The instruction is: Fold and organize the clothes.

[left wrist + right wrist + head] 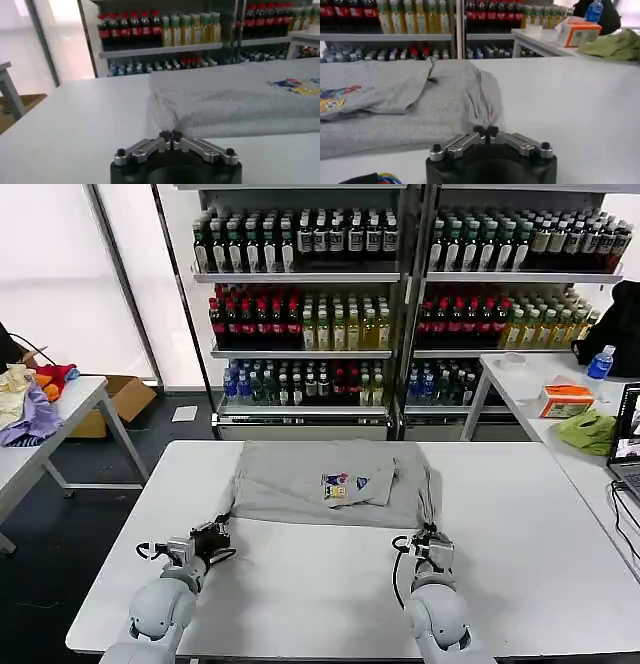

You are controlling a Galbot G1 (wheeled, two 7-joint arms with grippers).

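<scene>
- Drinks shelving [400, 294] fills the back wall, rows of bottles; well apart from the work.
- White bench [300, 584] in front of the robot, bare along its near half.
- Side tables: one at left with a heap of coloured fabrics [30, 399], one at right with a green cloth [588, 431] and an orange box [567, 399]. None of it touches the work.
- Grey T-shirt [330, 484] lies flat on the far middle of the bench, chest print [345, 484] up. Sleeves appear turned in over the body, giving a rough rectangle; right side still bunched in ridges.
- Left pincer [213, 536] at the shirt's near left corner, jaws closed; the left wrist view shows the tips [170, 136] meeting at the hem edge. Whether cloth is pinched between them cannot be told.
- Right pincer [430, 542] at the near right corner, jaws likewise closed, tips [485, 131] at the crumpled hem; grip on cloth not confirmed.
- Progress judged: partway. Side folds look done; the lengthwise fold, near hem carried to the collar, looks to remain, then tidy placement.
</scene>
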